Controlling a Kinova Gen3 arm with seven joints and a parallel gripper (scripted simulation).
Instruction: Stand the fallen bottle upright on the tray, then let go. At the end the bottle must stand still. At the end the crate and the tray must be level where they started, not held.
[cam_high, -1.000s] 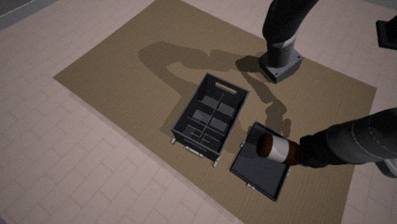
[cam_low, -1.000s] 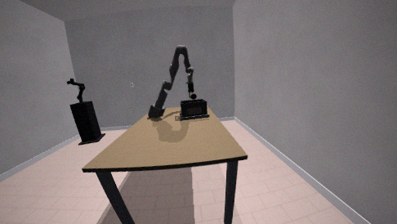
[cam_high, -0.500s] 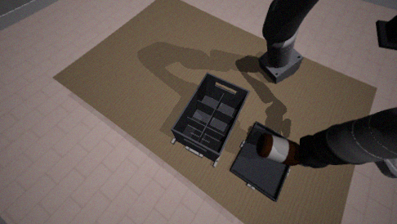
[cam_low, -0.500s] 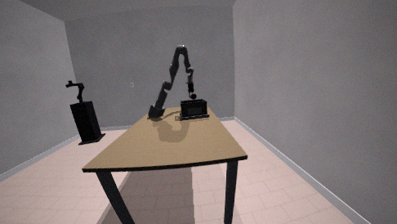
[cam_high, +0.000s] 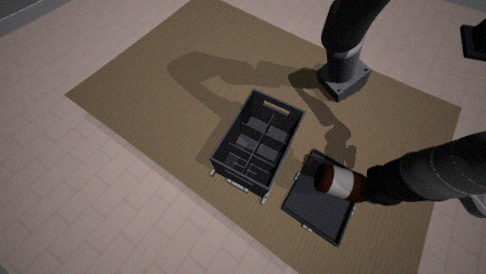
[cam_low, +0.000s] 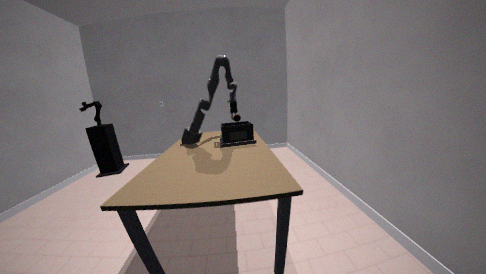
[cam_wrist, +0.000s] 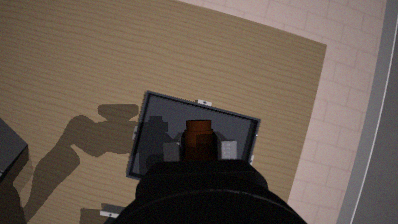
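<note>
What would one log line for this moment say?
gripper: shut on bottle | bottle: held above tray, not yet set down | crate: on table, untouched

table (cam_high: 140, 95): tan wood | on it: crate (cam_high: 235, 131), tray (cam_high: 310, 207), arm base (cam_high: 336, 91)

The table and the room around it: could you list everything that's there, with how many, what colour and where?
Table: one, tan top, dark legs, mid-room.
Crate: one, dark grey, divided into compartments, on the table near the arm's base.
Tray: one, dark grey, flat on the table beside the crate.
Bottle: one, brown with a white label, held above the tray.
Pedestal: one, black, by the left wall, small dark device on top.
Arm: one, dark grey, mounted on the table.
Gripper: one, closed on the bottle.
</note>
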